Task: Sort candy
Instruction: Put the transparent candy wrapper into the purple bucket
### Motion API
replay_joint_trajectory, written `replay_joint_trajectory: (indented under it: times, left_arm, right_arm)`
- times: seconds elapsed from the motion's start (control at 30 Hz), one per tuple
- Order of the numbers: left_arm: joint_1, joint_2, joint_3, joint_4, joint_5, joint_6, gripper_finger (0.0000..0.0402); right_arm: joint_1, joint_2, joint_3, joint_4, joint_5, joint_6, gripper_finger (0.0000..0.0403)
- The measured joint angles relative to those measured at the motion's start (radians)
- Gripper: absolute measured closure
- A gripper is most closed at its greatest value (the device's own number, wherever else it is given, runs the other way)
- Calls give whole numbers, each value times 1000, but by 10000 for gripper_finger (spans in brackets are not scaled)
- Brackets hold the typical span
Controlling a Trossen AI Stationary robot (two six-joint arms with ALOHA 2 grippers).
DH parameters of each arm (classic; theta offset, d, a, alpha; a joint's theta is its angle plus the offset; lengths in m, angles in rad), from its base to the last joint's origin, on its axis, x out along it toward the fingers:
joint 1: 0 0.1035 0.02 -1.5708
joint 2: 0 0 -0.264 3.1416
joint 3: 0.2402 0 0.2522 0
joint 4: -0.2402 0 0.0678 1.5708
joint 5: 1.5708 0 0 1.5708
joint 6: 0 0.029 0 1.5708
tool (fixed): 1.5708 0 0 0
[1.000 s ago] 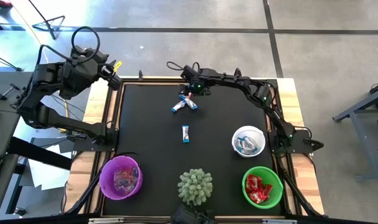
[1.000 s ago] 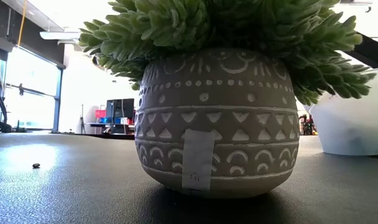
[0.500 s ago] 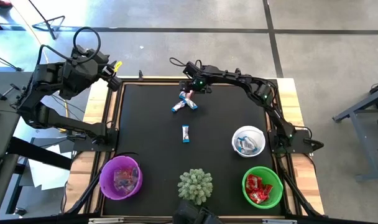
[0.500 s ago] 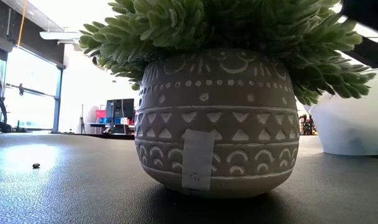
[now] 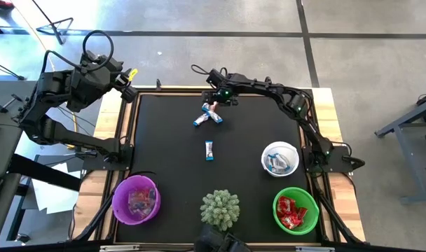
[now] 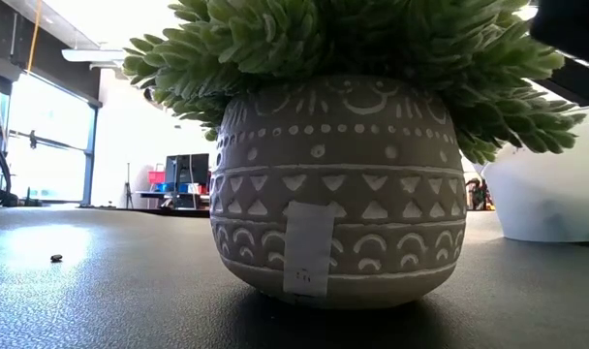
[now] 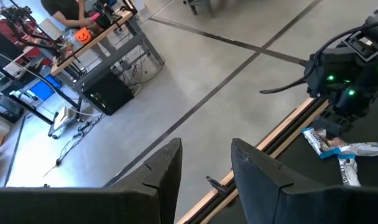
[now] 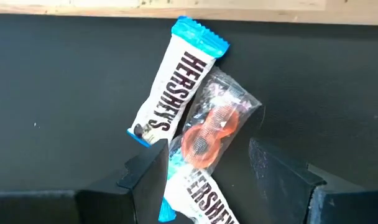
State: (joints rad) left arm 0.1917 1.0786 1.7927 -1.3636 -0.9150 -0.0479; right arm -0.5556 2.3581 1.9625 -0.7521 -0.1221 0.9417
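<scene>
Three candy pieces lie in a small heap (image 5: 210, 114) on the black mat near the far edge: two white-and-blue bars (image 8: 176, 93) and a clear-wrapped one with an orange-red ring (image 8: 209, 132) resting on them. My right gripper (image 8: 204, 168) hangs open just above this heap, one finger on each side of the clear-wrapped piece. One more white-and-blue candy (image 5: 209, 150) lies alone mid-mat. My left gripper (image 7: 206, 163) is open and raised beyond the table's far left corner, holding nothing.
Along the near edge stand a purple bowl (image 5: 119, 203) with pinkish candy, a potted spiky green plant (image 5: 220, 208) and a green bowl (image 5: 305, 197) with red candy. A white bowl (image 5: 289, 148) with blue-and-white candy sits at the right. A wooden frame (image 5: 178, 89) borders the mat.
</scene>
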Motion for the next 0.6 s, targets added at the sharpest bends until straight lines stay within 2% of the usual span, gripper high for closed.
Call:
replay_joint_trajectory:
  times: [0.17, 0.43, 0.6]
  left_arm:
    - [0, 0, 0, 0, 0, 0, 275]
    - [0, 0, 0, 0, 0, 19, 275]
    - [0, 0, 0, 0, 18, 26, 275]
  right_arm:
    - [0, 2, 0, 1, 1, 23, 183]
    - [-2, 44, 5, -7, -85, 23, 183]
    - [0, 49, 5, 2, -40, 27, 183]
